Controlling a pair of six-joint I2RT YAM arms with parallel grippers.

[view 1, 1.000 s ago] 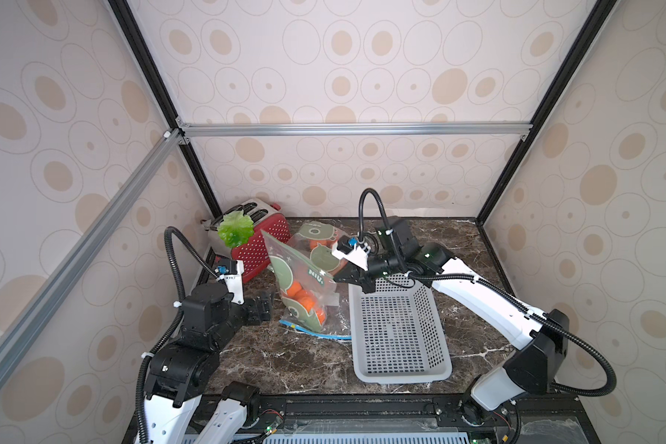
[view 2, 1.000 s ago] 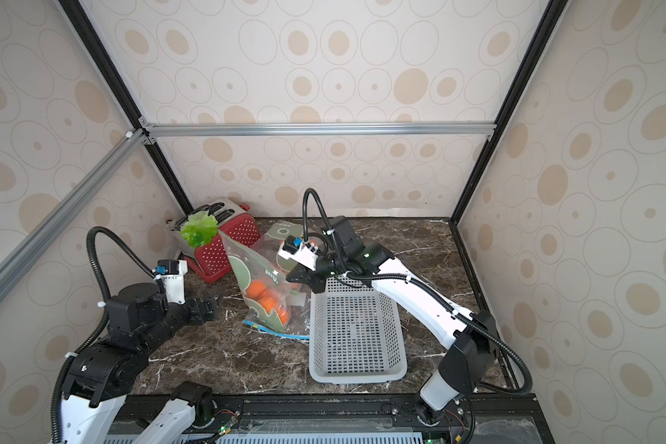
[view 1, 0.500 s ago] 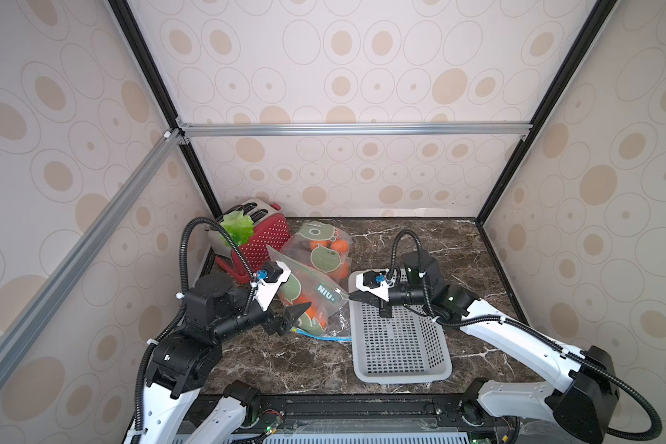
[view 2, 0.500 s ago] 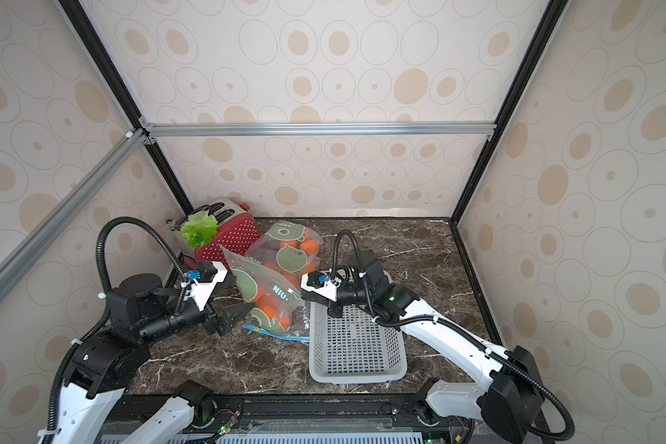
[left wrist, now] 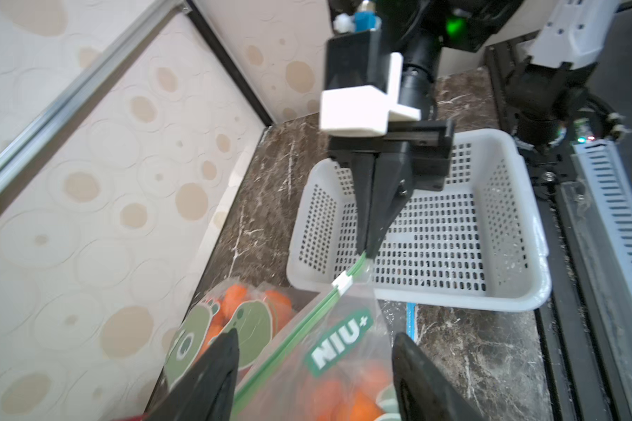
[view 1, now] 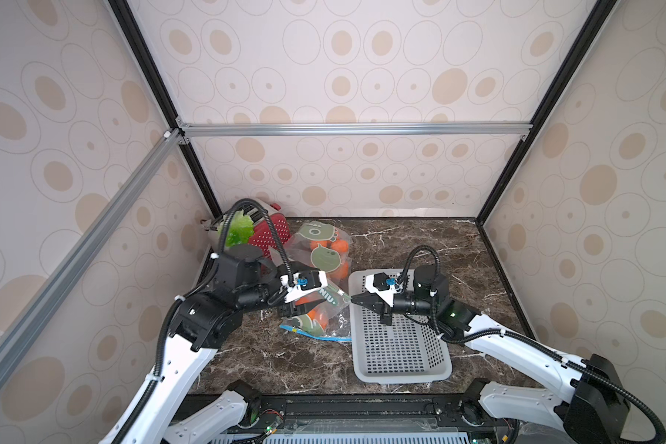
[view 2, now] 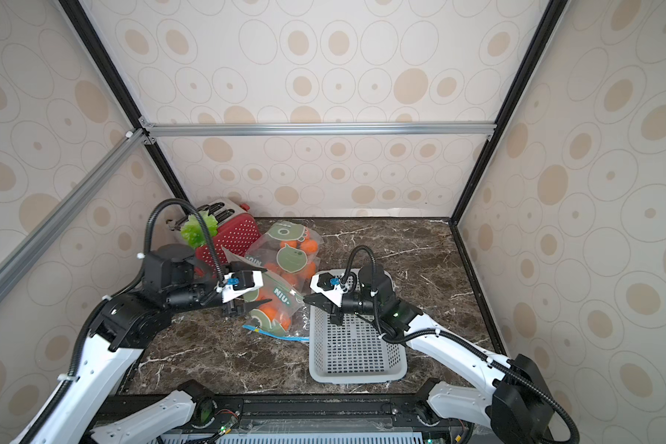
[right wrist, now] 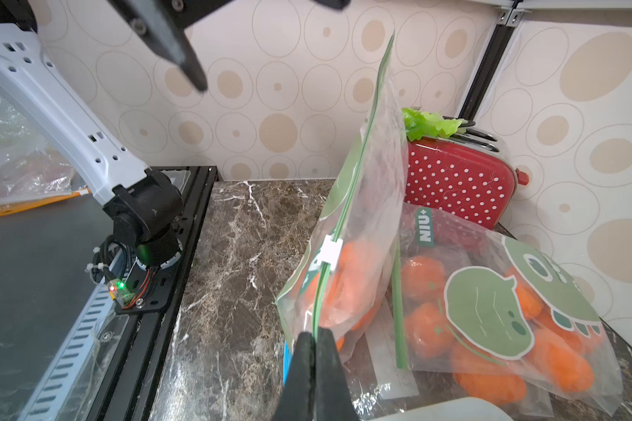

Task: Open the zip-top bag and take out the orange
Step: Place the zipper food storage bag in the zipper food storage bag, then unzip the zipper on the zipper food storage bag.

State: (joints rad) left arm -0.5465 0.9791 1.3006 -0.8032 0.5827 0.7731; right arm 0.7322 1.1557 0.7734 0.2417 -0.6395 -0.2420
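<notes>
While the right gripper (left wrist: 366, 253) pinches the corner of the zip-top bag (left wrist: 338, 348), the left gripper (left wrist: 314, 336) stands spread around its top edge.

Right arm: it has withdrawn from its reach over the back of the table. The right gripper (view 1: 352, 299) now sits lower, at the far left corner of the basket (view 1: 400, 377), pinching the end of the green zip strip.

Zip-top bag (view 1: 329, 299): it has been drawn along with that gripper, and its zipped edge now stretches toward the basket corner.

Left arm: it has risen from the table's left edge and swung inward. The left gripper (left wrist: 314, 337) is now at the bag, with one finger (left wrist: 216, 364) on either side of the zip strip and the jaws apart.
</notes>
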